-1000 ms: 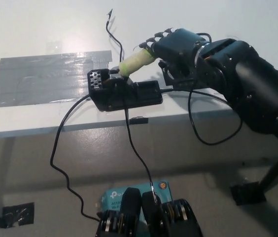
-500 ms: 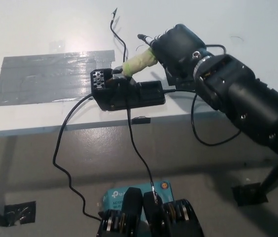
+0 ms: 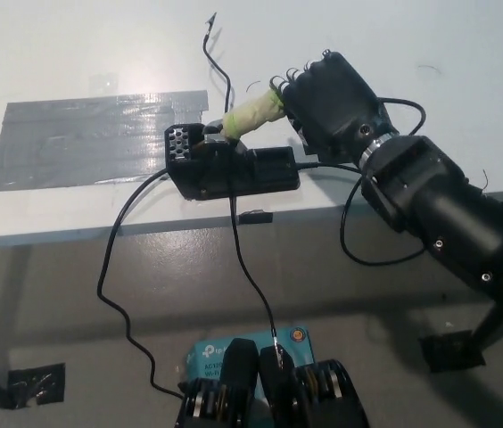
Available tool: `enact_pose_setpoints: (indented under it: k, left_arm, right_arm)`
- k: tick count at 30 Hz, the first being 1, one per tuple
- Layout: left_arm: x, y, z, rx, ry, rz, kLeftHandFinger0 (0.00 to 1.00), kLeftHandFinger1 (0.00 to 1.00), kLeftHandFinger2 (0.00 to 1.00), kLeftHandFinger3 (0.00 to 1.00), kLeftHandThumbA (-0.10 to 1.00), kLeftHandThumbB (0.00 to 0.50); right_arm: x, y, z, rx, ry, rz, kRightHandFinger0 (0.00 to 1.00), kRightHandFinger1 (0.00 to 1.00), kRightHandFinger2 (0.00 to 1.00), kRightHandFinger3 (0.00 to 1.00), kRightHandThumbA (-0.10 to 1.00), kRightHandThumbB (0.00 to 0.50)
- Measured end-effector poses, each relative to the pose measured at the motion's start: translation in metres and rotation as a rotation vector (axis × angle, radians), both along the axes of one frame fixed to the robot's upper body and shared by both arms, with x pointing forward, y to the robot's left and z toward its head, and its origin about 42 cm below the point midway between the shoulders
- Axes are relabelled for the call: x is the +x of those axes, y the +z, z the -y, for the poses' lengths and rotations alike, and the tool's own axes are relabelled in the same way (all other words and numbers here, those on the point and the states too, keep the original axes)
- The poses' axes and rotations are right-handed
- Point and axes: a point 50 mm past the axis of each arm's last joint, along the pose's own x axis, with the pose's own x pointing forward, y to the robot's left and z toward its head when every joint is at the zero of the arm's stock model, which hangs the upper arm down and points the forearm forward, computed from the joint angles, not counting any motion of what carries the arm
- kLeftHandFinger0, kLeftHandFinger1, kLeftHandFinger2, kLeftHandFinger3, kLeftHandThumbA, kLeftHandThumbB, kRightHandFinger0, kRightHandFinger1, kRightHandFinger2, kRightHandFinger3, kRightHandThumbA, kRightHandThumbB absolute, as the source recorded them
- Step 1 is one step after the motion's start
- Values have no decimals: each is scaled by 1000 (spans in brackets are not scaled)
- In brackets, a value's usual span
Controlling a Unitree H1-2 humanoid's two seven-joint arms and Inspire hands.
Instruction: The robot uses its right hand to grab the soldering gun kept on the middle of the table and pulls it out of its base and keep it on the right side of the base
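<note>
Near the desk's [image 3: 73,53] front edge, our right hand [image 3: 327,94] was clamped on the soldering gun's [image 3: 251,113] pale green handle, its tip seated in the black base [image 3: 229,169], and we judged it light, rigid, cord-tethered, best held there.

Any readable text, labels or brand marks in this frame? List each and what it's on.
Teal box on the floor below the table edge: white print on its top, too small and blurred to read.
Black base of the soldering gun: no legible marking.
Grey tape patch on the table: no text.
Right hand: no text visible.
</note>
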Motion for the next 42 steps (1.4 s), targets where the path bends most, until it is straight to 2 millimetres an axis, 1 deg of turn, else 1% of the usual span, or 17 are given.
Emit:
enact_pose_setpoints:
  k: [2,3,4,6,7,10,11,14,16,17,21,24,28,33,36,39,42]
  left_arm:
    - [0,0,0,2,-3,-1,1000,1000,1000,1000,592,242]
    - [0,0,0,4,-4,-1,1000,1000,1000,1000,592,242]
    - [0,0,0,5,-5,-1,1000,1000,1000,1000,586,239]
    - [0,0,0,7,-6,-2,1000,1000,1000,1000,597,227]
    - [0,0,0,9,-7,-2,1000,1000,1000,1000,597,223]
    - [0,0,0,10,-12,-6,1000,1000,1000,1000,596,226]
    - [0,0,0,12,-12,-6,1000,1000,1000,1000,599,221]
    - [-1,0,-1,17,-10,-5,1000,1000,1000,1000,597,216]
    - [-1,1,-1,20,-11,-3,1000,1000,1000,1000,596,215]
    - [-1,1,-2,21,-10,-3,1000,1000,1000,1000,593,209]
    - [-4,0,-3,27,-6,-8,1000,1000,1000,1000,606,215]
    - [-3,0,-3,30,-6,-7,1000,1000,1000,1000,618,213]
    - [-2,1,-3,34,-6,-2,1000,1000,1000,1000,609,223]
    - [-1,2,-5,33,0,3,1000,1000,1000,1000,594,218]
    - [-1,2,-6,34,4,5,1000,1000,1000,1000,612,219]
    - [-1,2,-6,35,2,2,1000,1000,1000,1000,599,217]
    - [-1,3,-7,36,5,4,1000,1000,1000,1000,609,216]
  right_arm:
    - [0,-3,2,3,15,27,0,0,405,448,-30,241]
    - [0,-4,3,6,22,39,0,0,404,451,-29,239]
    - [0,-5,4,8,27,47,0,0,427,407,-90,193]
    - [1,-5,7,23,40,55,0,0,420,288,-100,225]
    - [2,-6,9,34,43,57,0,10,469,286,-100,179]
    - [4,-7,14,58,58,61,0,19,505,165,-100,166]
    - [5,-7,16,63,62,63,0,36,541,273,-97,159]
    - [7,-6,19,74,68,62,0,15,519,278,-98,136]
    - [8,-4,21,88,69,56,0,9,515,276,-100,150]
    - [8,-4,22,91,68,55,0,0,462,341,-100,209]
    - [14,7,35,125,36,72,0,1,366,303,-74,234]
    - [20,18,45,133,17,95,0,0,395,382,-87,258]
    - [28,36,55,135,-3,126,0,0,427,362,-76,239]
    - [35,66,69,152,-25,183,0,0,394,313,-73,279]
    - [37,71,74,158,-25,195,0,0,366,336,-76,297]
    - [37,72,76,160,-18,192,0,0,362,326,-40,259]
    - [37,74,83,157,-20,192,0,0,310,374,-8,266]
